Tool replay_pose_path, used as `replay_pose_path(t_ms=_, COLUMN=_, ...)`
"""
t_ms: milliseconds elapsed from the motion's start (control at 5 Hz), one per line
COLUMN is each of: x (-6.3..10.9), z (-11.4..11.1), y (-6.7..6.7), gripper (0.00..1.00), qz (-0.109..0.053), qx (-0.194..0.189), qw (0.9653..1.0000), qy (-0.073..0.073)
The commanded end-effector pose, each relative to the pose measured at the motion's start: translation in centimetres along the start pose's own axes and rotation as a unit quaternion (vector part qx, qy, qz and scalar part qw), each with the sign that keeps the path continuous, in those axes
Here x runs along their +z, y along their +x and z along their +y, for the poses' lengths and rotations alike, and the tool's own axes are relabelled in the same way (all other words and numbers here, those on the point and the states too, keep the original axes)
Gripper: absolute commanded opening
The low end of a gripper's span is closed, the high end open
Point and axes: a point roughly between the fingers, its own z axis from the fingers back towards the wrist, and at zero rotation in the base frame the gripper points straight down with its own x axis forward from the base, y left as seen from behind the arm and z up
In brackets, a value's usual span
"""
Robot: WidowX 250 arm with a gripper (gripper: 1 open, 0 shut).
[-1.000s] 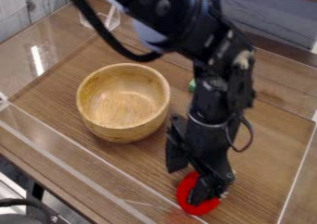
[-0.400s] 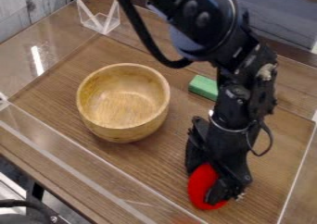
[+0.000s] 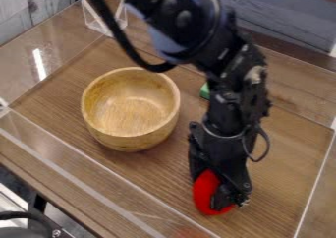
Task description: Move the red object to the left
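The red object (image 3: 210, 196) lies on the wooden table near the front edge, right of centre. Only a rounded bright red patch of it shows; the rest is hidden by the gripper. My black gripper (image 3: 218, 191) points straight down over it, closed, with its fingers (image 3: 237, 188) gripping the red object.
A round wooden bowl (image 3: 94, 92) stands to the left of the gripper, at mid-table. A sliver of a green block (image 3: 205, 86) shows behind the arm. A clear plastic wall (image 3: 73, 153) runs along the front left, and a clear stand (image 3: 100, 21) sits at the back.
The gripper is closed on the red object. The upper arm has swayed, and it now covers most of the green block.
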Motion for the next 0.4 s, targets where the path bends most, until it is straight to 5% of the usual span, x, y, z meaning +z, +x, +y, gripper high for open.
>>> replay_pose_path(t_ms=0, x=1.3, z=0.6, y=-0.3, gripper=0.00, qz=0.004, qx=0.003, qw=0.9999, qy=0.016)
replay_pose_path(t_ms=200, x=2.4, z=0.1, y=-0.5, gripper=0.00, qz=0.004, qx=0.010, qw=0.9998, qy=0.019)
